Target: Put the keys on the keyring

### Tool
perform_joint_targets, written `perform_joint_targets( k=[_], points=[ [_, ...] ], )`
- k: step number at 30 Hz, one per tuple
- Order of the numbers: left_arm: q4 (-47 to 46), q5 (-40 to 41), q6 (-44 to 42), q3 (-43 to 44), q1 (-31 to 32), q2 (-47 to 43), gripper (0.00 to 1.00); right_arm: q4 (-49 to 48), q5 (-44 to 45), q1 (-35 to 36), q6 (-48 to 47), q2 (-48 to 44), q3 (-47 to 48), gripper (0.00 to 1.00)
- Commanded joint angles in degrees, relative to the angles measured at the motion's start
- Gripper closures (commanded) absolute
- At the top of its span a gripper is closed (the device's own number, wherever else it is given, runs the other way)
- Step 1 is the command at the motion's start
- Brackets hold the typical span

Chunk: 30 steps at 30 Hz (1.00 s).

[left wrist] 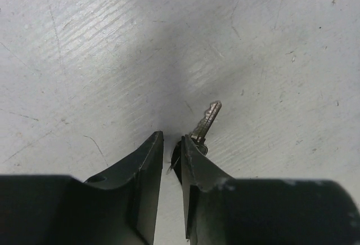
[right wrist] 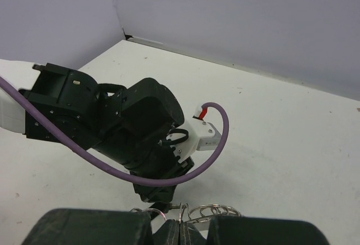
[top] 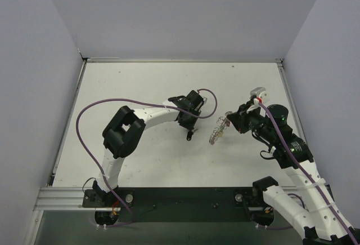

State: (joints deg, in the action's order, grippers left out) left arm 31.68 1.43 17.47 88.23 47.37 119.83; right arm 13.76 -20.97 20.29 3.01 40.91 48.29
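Left tool (left wrist: 172, 142) slightly open at key (left wrist: 206, 119), not gripping it yet, blade jutting out on table (left wrist: 84, 59). Right tool (top: 227, 119) clamped on keyring (top: 217, 131), mid-table, just right of key.

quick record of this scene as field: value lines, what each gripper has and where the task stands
left gripper: closing on a key, not holding it yet, blade poking out past the fingertips
key head colour: hidden between the fingers
right gripper: shut on the keyring
key vs keyring: apart, key not threaded on yet
arms: grippers face each other over the middle of the table
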Motion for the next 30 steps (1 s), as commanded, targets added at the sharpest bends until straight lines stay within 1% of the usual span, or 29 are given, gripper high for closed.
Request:
perform_joint_targets(
  k=[1, 6, 9, 11, 13, 18, 19, 22, 26, 30],
  points=[
    [0.8, 1.5, -0.2, 0.7, 0.2, -0.6, 0.72, -3.4, 0.2, -0.3, 0.2, -1.0, 0.3, 1.00],
    [-0.9, 1.1, -0.4, -1.4, 0.0, -3.5, 0.75, -3.4, 0.1, -0.3, 0.2, -1.0, 0.4, 1.00],
    [-1.3, 0.7, -0.9, -2.4, 0.0, -5.3, 0.80, -3.5, -0.2, -0.3, 0.2, -0.8, 0.4, 1.00],
    [-1.4, 0.5, -1.1, -3.1, 0.0, -6.5, 0.81, -3.4, -0.3, -0.3, 0.2, -0.7, 0.4, 1.00],
    [-2.4, -0.7, -1.3, -4.5, 0.0, -7.6, 0.81, -3.5, -0.8, -0.3, 0.2, -0.6, 0.5, 1.00],
    [-6.6, -1.4, -0.8, -8.8, -1.3, -12.1, 0.52, -3.7, -1.2, -0.3, 0.2, -0.6, 0.4, 1.00],
    [-8.4, -1.4, -0.6, -10.4, -1.7, -12.6, 0.50, -3.7, -1.5, -0.3, 0.3, -0.5, 0.4, 1.00],
    [-10.7, -5.5, -0.2, -12.3, -3.6, -14.0, 0.48, -3.7, -2.0, -0.5, 0.3, -0.3, 0.3, 1.00],
    [-12.2, -9.3, -1.5, -14.0, -4.0, -14.6, 0.48, -3.8, -2.2, -0.5, 0.5, 0.0, 0.3, 1.00],
    [-13.5, -9.9, -2.6, -15.0, -3.7, -14.6, 0.50, -3.9, -2.6, -0.6, 0.5, 0.1, 0.2, 1.00]
  ],
)
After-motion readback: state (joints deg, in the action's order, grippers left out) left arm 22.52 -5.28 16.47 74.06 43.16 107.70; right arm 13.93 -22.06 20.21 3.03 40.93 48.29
